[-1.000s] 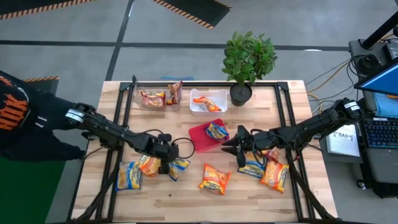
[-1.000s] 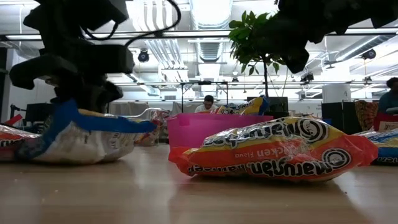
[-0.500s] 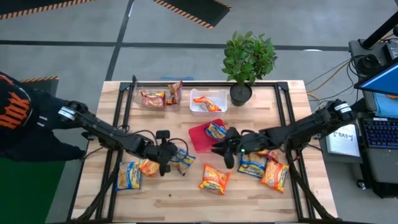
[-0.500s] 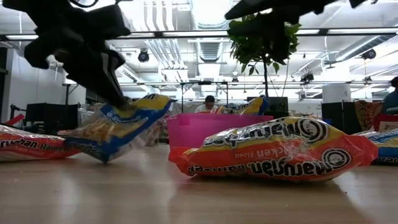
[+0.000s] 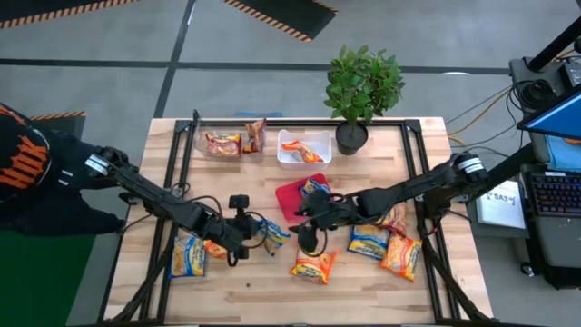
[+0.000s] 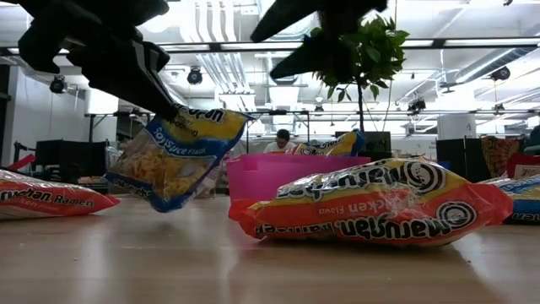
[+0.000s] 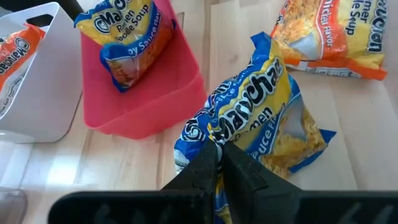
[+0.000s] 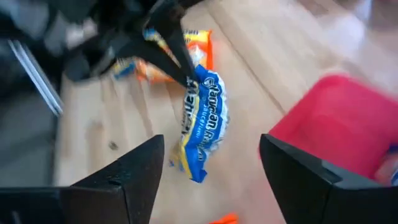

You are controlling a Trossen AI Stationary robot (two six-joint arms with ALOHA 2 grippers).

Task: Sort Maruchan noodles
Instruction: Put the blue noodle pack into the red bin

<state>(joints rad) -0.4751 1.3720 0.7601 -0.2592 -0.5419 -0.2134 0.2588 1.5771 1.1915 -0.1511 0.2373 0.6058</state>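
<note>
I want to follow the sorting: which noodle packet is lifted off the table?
The blue-and-yellow packet, pinched at its top edge by the left gripper, hangs clear beside the red tray. The others lie flat.

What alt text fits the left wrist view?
The left gripper is shut on a blue-and-yellow packet held above the wooden table. A red tray beside it holds another such packet, and an orange packet lies beyond.
</note>
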